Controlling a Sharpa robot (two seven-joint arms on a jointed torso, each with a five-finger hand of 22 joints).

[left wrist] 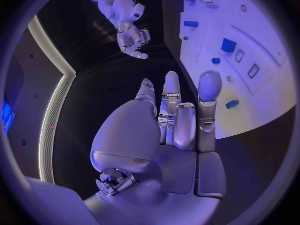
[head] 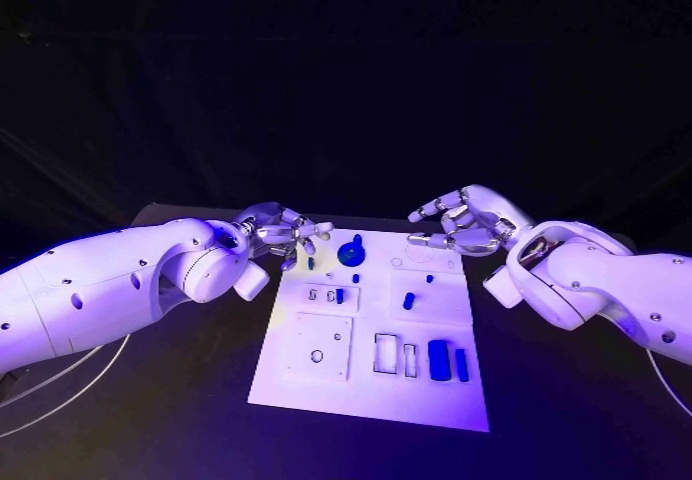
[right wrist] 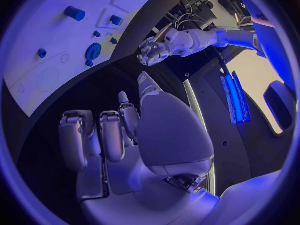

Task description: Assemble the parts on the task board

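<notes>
On the desk (head: 173, 420) the white board (head: 368, 395) has blue parts (head: 449, 362) near me and a round one (head: 352, 252) far off, so w/ both my left robot hand (head: 284, 236) and right robot hand (head: 462, 223) hovering at its far end, fingers apart and holding nothing, I'd say assembly is mostly still to do.

A black table (head: 173, 400) bears the white task board (head: 368, 395).

White task board (head: 325, 385) flat mid-table; small blue parts (head: 440, 360) on it.
</notes>
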